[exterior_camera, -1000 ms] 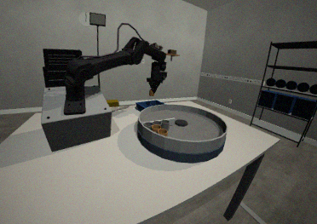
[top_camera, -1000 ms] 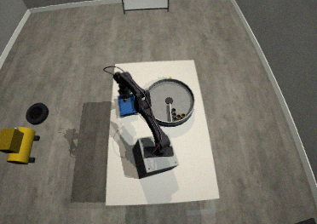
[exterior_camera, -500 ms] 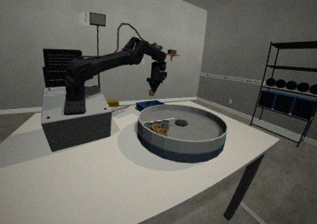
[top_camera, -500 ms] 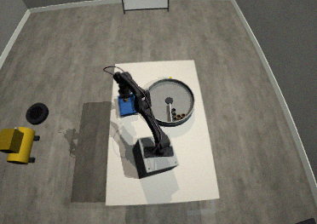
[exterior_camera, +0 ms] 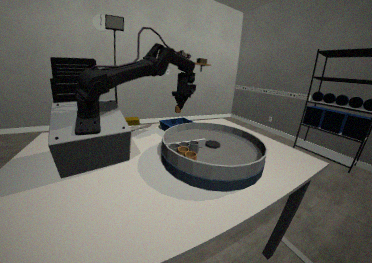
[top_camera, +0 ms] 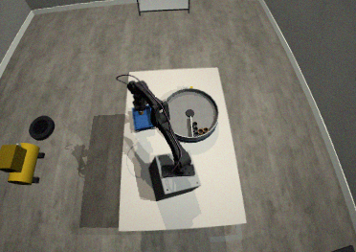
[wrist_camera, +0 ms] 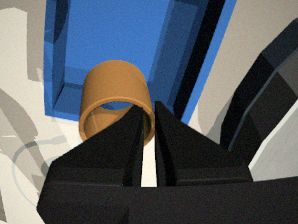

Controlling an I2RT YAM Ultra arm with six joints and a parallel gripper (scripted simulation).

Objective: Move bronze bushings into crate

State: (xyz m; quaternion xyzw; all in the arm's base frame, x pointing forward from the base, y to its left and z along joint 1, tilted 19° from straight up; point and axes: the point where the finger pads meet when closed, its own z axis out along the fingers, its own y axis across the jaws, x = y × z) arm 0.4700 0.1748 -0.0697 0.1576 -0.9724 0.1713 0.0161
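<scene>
My gripper is shut on the wall of a bronze bushing. It holds the bushing well above the blue crate, over the crate's near edge. The crate looks empty in the wrist view. The grey turntable stands to the right of the crate. Two bronze bushings and some grey ones lie near its rim. A dark disc marks its middle.
The arm's grey base box stands on the white table. A small yellow block lies behind the base. A black shelf rack stands at the right wall.
</scene>
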